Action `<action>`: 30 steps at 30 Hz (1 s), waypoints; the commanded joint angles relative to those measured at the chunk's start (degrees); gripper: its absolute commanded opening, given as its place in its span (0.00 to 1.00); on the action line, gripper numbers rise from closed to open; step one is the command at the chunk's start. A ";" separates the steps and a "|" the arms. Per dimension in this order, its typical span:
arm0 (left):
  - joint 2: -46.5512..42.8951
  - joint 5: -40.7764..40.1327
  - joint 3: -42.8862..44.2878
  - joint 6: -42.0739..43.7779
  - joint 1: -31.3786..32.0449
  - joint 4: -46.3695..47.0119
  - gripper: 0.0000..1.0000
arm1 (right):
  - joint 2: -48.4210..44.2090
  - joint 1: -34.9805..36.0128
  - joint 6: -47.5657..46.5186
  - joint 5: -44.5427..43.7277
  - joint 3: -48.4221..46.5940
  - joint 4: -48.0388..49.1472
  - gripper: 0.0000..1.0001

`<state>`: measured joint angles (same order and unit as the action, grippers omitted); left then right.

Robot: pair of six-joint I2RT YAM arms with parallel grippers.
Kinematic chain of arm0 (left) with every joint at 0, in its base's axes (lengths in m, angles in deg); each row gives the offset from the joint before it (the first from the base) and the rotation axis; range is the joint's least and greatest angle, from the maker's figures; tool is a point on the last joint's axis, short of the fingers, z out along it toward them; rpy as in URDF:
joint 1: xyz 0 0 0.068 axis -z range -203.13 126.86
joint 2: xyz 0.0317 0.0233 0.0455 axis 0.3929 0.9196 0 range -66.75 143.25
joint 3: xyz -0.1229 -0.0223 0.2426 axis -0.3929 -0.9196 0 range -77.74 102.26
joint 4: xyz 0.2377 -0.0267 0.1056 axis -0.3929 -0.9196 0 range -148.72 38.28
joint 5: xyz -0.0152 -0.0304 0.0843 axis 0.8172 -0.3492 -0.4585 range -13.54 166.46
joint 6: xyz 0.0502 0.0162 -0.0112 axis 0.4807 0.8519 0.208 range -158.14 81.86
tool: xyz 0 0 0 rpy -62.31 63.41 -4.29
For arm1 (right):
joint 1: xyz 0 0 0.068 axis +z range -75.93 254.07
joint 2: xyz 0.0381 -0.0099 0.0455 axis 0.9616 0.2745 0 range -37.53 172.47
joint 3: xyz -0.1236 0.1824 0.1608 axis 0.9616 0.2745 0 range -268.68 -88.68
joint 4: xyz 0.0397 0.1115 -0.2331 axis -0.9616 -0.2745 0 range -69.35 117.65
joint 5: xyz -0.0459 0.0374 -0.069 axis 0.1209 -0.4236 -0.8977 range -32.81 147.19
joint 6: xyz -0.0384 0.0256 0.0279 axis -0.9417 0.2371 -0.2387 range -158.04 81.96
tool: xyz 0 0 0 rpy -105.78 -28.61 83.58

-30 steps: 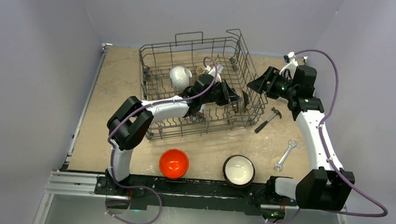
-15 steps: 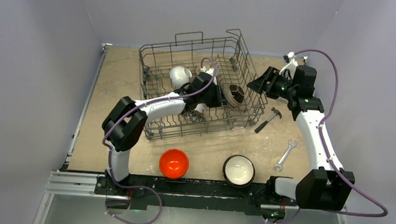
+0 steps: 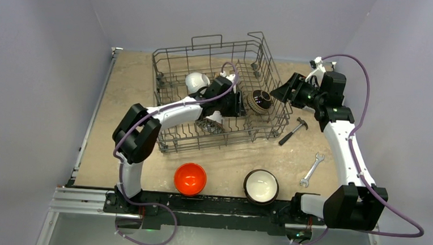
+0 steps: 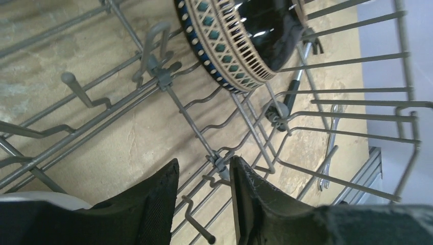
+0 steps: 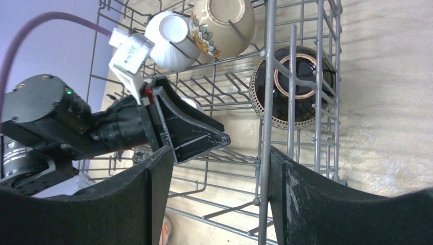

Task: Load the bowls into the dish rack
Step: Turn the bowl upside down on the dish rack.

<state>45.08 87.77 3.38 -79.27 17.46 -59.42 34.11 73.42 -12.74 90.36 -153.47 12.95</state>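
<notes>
The dish rack [image 3: 172,105] stands at the back middle of the table. A dark bowl with a woven blue-and-tan band [image 3: 259,100] leans on edge among the tines by its right wall, and shows in the left wrist view as the banded bowl [image 4: 240,41]. My left gripper [image 3: 235,104] is inside the rack just left of that bowl, open and empty [image 4: 204,164]. A white bowl [image 3: 195,81] and a beige flowered bowl [image 5: 224,20] sit further back. My right gripper [image 3: 278,91] stands open [image 5: 217,153] outside the right wall, an upright rack wire [image 5: 265,127] against its right finger.
An orange-red bowl [image 3: 190,178] and a dark bowl with a cream inside [image 3: 261,186] sit on the table near the front edge. A hammer [image 3: 294,130] and a wrench [image 3: 312,169] lie to the right of the rack.
My left gripper opened and let go of the banded bowl, then drew back a little to the left. The bowl now rests in the rack. The right arm has not moved.
</notes>
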 commanded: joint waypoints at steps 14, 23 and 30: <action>12.09 -5.27 24.64 5.98 -1.25 5.31 0.43 | -0.41 0.93 -1.29 2.04 -2.47 -1.55 0.68; 27.05 -0.45 41.07 6.27 -1.39 1.09 0.45 | 0.15 0.91 -1.53 1.10 -4.03 -2.26 0.68; 25.61 10.89 34.05 2.18 -0.80 2.62 0.43 | 0.33 0.91 -2.46 0.18 -5.54 -3.46 0.70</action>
<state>72.95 89.37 41.87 -75.09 15.50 -56.43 34.61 73.71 -14.07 89.64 -155.33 10.24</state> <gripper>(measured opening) 0.447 0.694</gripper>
